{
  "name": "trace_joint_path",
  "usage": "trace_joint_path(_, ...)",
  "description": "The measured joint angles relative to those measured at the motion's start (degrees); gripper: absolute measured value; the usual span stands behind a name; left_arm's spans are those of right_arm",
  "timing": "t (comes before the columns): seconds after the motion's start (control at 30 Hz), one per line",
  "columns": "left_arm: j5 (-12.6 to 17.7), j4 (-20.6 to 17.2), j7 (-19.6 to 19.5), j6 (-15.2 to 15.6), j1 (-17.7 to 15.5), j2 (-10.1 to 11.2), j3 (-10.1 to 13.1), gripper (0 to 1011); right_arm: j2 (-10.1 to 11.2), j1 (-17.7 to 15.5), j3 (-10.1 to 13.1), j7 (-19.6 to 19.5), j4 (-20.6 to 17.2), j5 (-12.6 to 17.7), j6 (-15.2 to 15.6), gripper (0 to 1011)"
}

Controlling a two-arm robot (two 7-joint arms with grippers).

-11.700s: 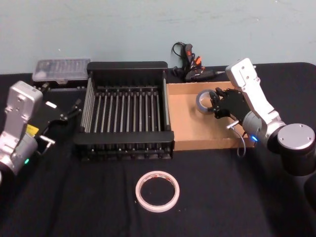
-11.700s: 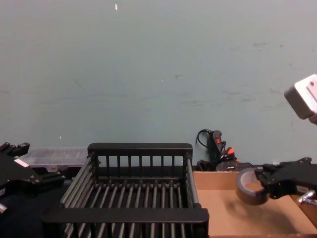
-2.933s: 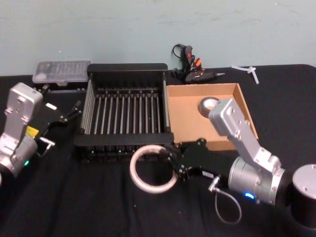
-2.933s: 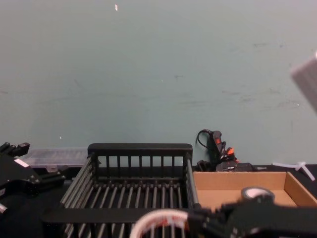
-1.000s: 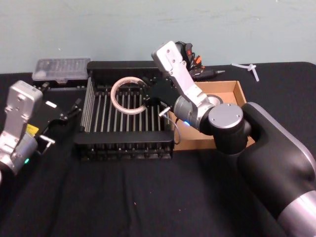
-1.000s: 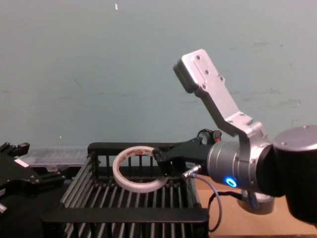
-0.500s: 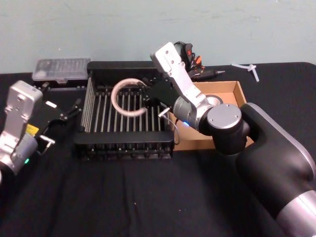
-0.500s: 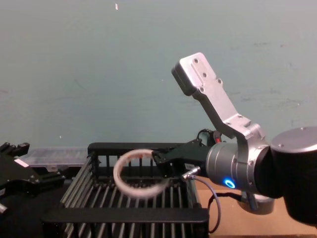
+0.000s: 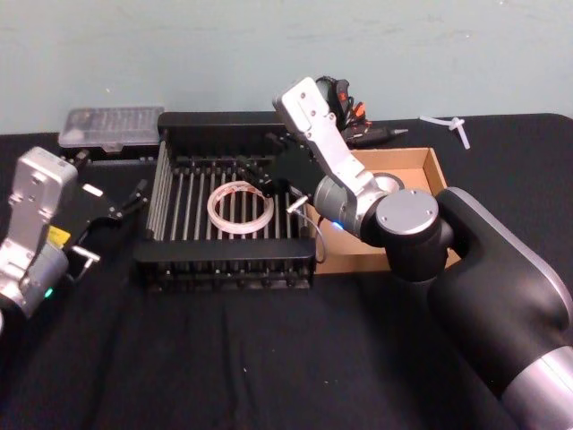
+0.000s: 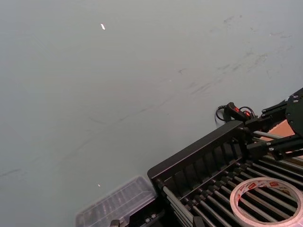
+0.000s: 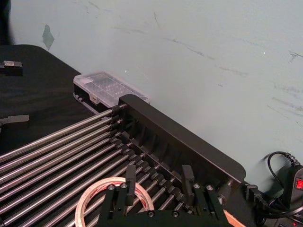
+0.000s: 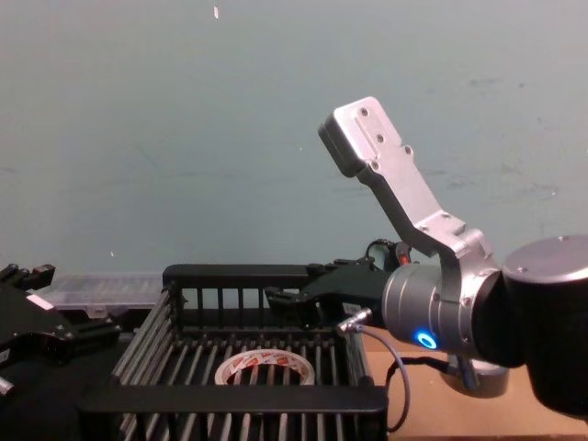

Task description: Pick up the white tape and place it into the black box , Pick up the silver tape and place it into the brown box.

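one white tape (image 9: 240, 209), lying flat on the barred floor of the black box (image 9: 231, 253).
right gripper (image 9: 260, 175): fingers spread, released, holding nothing, poised above the right rear part of the black box, the white tape below and just in front of it; in the right wrist view the two fingers (image 11: 188, 173) stand apart over the bars with the ring under them. one silver tape (image 9: 385, 184), in the brown box (image 9: 426, 166), partly hidden behind the right arm; the brown box sits just beside the black box on its right. left gripper (image 9: 139, 193): parked above the black table (image 9: 224, 358) to the left of the black box, well apart from both tapes; cannot tell how its fingers stand. one clear plastic case (image 9: 111, 125) behind the box at rear left; one glue gun (image 9: 345, 100) at rear, by the wall.
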Motion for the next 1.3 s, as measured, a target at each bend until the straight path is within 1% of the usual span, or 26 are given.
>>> trace_joint_path(0.1,0.0,0.0,0.0,0.0,0.0,0.0,0.0,1001,0.0,0.0,0.0,0.0,0.0,0.0,0.0,693)
trace_joint_path(0.13,0.0,0.0,0.0,0.0,0.0,0.0,0.0,1001,0.0,0.0,0.0,0.0,0.0,0.0,0.0,693)
trace_joint_path(0.17,0.0,0.0,0.0,0.0,0.0,0.0,0.0,1001,0.0,0.0,0.0,0.0,0.0,0.0,0.0,751)
trace_joint_path(0.23,0.0,0.0,0.0,0.0,0.0,0.0,0.0,1001,0.0,0.0,0.0,0.0,0.0,0.0,0.0,790)
trace_joint_path(0.27,0.0,0.0,0.0,0.0,0.0,0.0,0.0,1001,0.0,0.0,0.0,0.0,0.0,0.0,0.0,843)
trace_joint_path(0.37,0.0,0.0,0.0,0.0,0.0,0.0,0.0,1001,0.0,0.0,0.0,0.0,-0.1,0.0,0.0,893)
trace_joint_path(0.4,0.0,0.0,0.0,0.0,0.0,0.0,0.0,1001,0.0,0.0,0.0,0.0,-0.1,0.1,0.0,940)
trace_joint_path(0.5,0.0,0.0,0.0,0.0,0.0,0.0,0.0,1001,0.0,0.0,0.0,0.0,-0.1,0.1,0.1,1002)
trace_joint_path(0.87,0.0,0.0,0.0,0.0,0.0,0.0,0.0,1001,0.0,-0.1,0.1,0.1,-0.1,0.1,0.1,1002)
trace_joint_path(1.07,0.0,0.0,0.0,0.0,0.0,0.0,0.0,1001,1.0,-1.8,1.2,1.5,-3.2,0.1,0.2,1002)
trace_joint_path(1.1,0.0,0.0,0.0,0.0,0.0,0.0,0.0,1001,1.5,-2.4,1.6,1.8,-4.5,0.1,0.4,1002)
trace_joint_path(1.23,0.0,0.0,0.0,0.0,0.0,0.0,0.0,1001,2.4,-3.8,2.4,2.3,-7.2,0.3,0.9,1002)
trace_joint_path(1.3,0.0,0.0,0.0,0.0,0.0,0.0,0.0,1001,3.2,-4.8,3.1,2.5,-9.2,0.6,1.1,1002)
